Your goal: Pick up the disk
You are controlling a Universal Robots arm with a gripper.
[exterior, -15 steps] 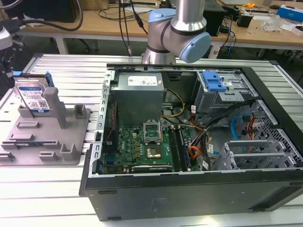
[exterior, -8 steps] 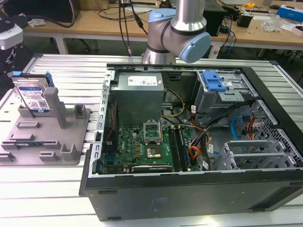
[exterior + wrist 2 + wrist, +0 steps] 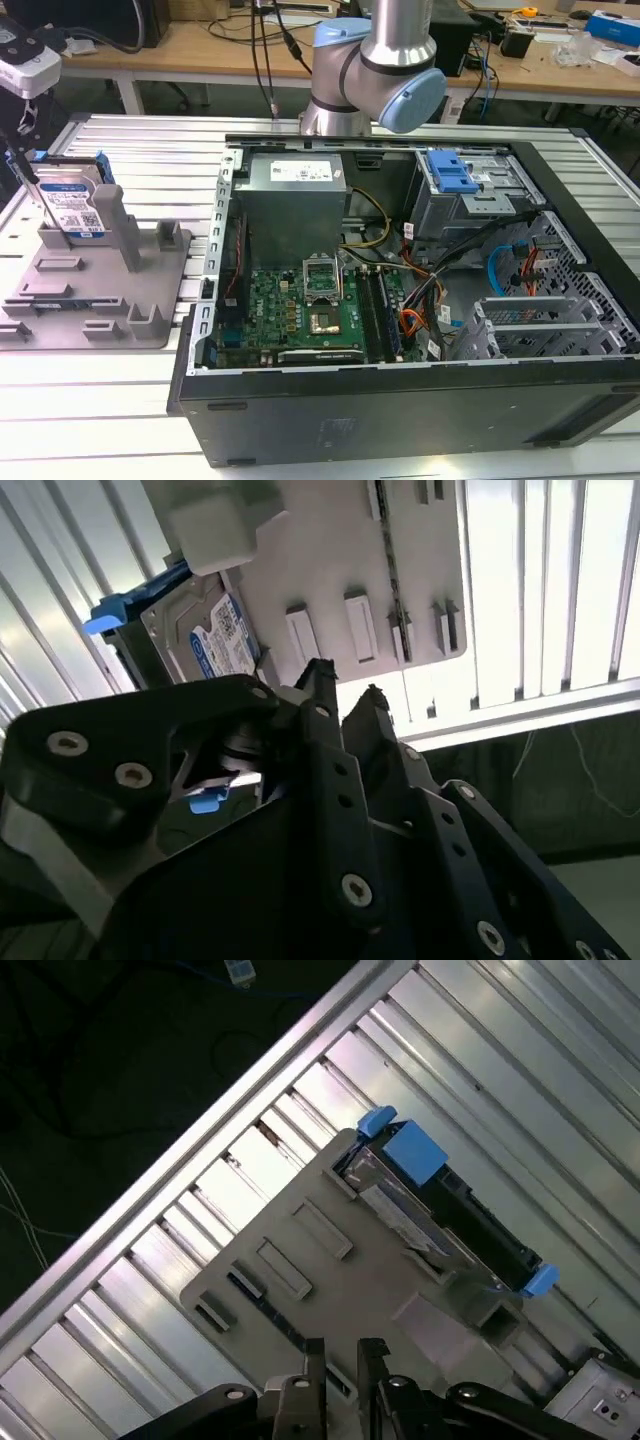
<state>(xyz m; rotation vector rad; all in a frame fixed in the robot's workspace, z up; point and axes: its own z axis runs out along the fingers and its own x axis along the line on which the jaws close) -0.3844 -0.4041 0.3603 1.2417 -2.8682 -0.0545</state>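
The disk (image 3: 76,203) stands on edge in the grey holder (image 3: 150,300) at the exterior view's left, its white-and-blue label facing out and blue rails on its sides. Thin black fingers (image 3: 28,180) hang at its left edge. In the second wrist view my gripper (image 3: 347,680) is just short of the disk (image 3: 222,638) and off to one side. Over the holder (image 3: 385,1275) in the first wrist view, my gripper (image 3: 342,1348) is apart from the disk (image 3: 445,1205). The fingers stand open by a narrow gap with nothing between them.
An open computer case (image 3: 400,410) lies at the exterior view's right, with a blue bracket (image 3: 450,172) inside. The arm's base (image 3: 372,65) stands behind it. The slatted metal table's edge (image 3: 215,1125) runs close to the holder. Upright grey posts (image 3: 118,225) flank the disk.
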